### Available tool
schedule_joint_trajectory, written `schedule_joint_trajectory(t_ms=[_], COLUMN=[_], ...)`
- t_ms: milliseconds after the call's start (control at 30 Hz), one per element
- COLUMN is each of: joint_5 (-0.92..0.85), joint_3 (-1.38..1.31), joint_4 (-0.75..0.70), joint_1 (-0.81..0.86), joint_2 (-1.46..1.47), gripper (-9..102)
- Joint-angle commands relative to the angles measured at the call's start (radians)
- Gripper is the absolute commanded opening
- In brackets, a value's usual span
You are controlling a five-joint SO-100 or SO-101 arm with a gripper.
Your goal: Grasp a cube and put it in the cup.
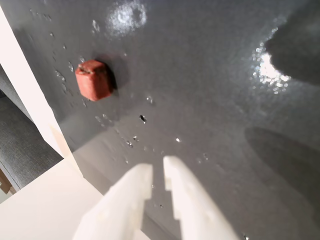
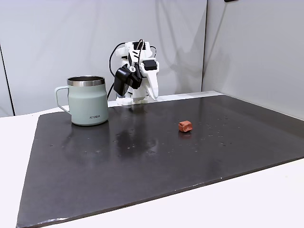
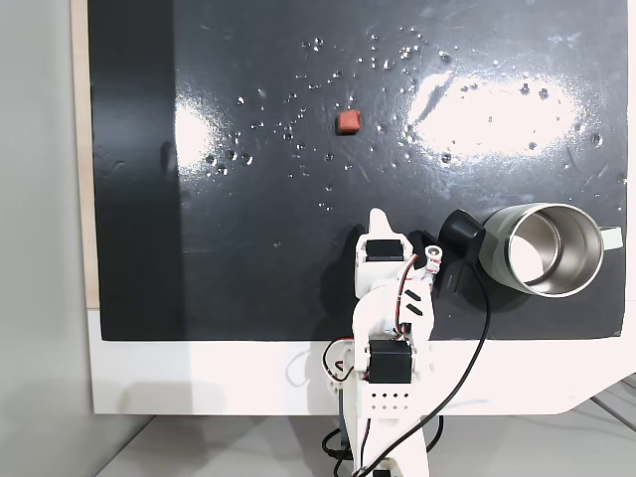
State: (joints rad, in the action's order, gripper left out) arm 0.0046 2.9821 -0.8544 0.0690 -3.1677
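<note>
**Small, light cube waits alone on the slick dark table**

Because the table is a broad glossy black sheet dotted with small droplets or specks, anything pushed across it will probably slide rather than stay put. It runs across most of both fixed views, with white margin at its edges.

Next in size, the cup stands upright at the left of the side-on fixed view, handle pointing left, mouth open and steel rim clear. It looks rigid and stable, a wide target for a drop.

At the centre back of that view the arm is folded up, and its tool enters the wrist view from the bottom edge. The two white fingers sit close together with only a narrow gap between them, holding nothing.

Smallest is the cube, upper left in the wrist view and right of centre in the side-on fixed view, well apart from both cup and tool. It seems light, stiff and slightly irregular, with rounded edges and a matte reddish face. Two opposite flat sides, taken low and squarely, look the best hold; an off-centre pinch could squirt it away over the smooth surface.
</note>
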Motion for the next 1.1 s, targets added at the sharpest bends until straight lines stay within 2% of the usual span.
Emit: schedule_joint_trajectory(t_ms=[0, 567, 800, 1067], joint_5=[-0.003, -0.003, -0.077, -0.086], joint_3=[0.005, 0.006, -0.086, -0.459], joint_4=[0.058, 0.069, 0.052, 0.055], joint_1=[-0.023, -0.020, -0.003, -0.029], joint_2=[-0.011, -0.011, 0.003, 0.448], gripper=[0, 0, 0, 0])
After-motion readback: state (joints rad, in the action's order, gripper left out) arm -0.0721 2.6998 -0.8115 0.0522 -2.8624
